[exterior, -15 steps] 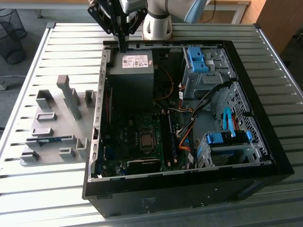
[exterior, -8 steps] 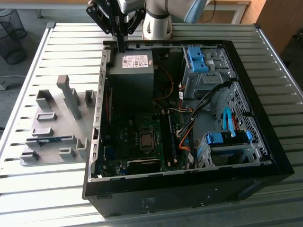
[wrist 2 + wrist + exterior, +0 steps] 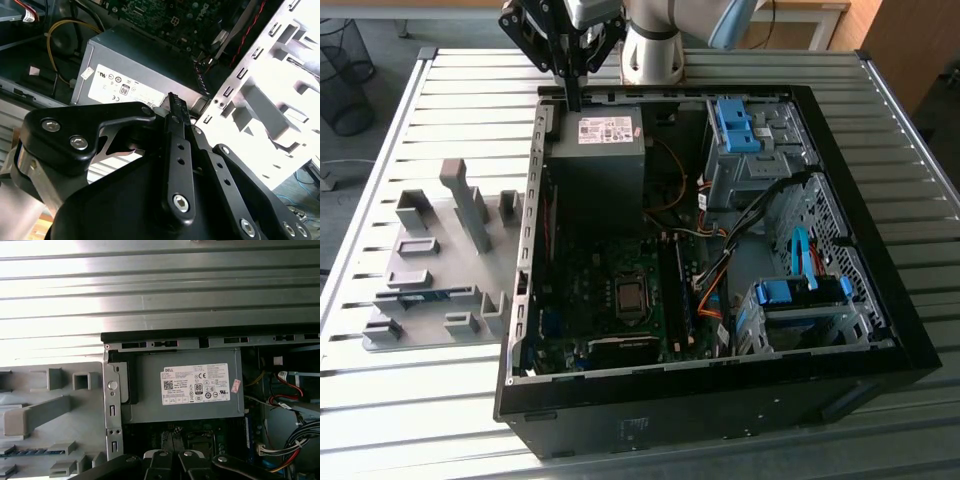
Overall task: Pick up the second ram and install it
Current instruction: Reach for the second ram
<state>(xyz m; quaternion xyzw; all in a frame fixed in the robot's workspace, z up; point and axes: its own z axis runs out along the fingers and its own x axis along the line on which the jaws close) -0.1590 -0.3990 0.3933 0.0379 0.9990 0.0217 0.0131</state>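
While I am hanging over the far edge of the open computer case [image 3: 880, 300], my gripper [image 3: 572, 95] is staying empty and clenched: the two black fingers are pressing together into one thin blade with no board between them. The tip is pointing down at the grey power supply [image 3: 595, 160], just inside the case wall on the exterior view's left. The second ram [image 3: 425, 296] is lying outside the case, slotted flat into the grey holder tray [image 3: 450, 262] on the slatted table [image 3: 420, 400], well apart from my fingers and towards the exterior view's left. In the first wrist view I am seeing a blue-speckled strip [image 3: 30, 450] in that tray, which I am taking for the same stick. I am judging that the pick-up step is only beginning, since I am touching nothing. Reaching the stick is calling, as I am reading it, for crossing above the case wall, spreading the fingers, and lining them up across the thin board between the holder blocks, so that they are closing on its edges and not on its chips. Whether a first stick is already sitting in the motherboard slots, I am not able to tell.
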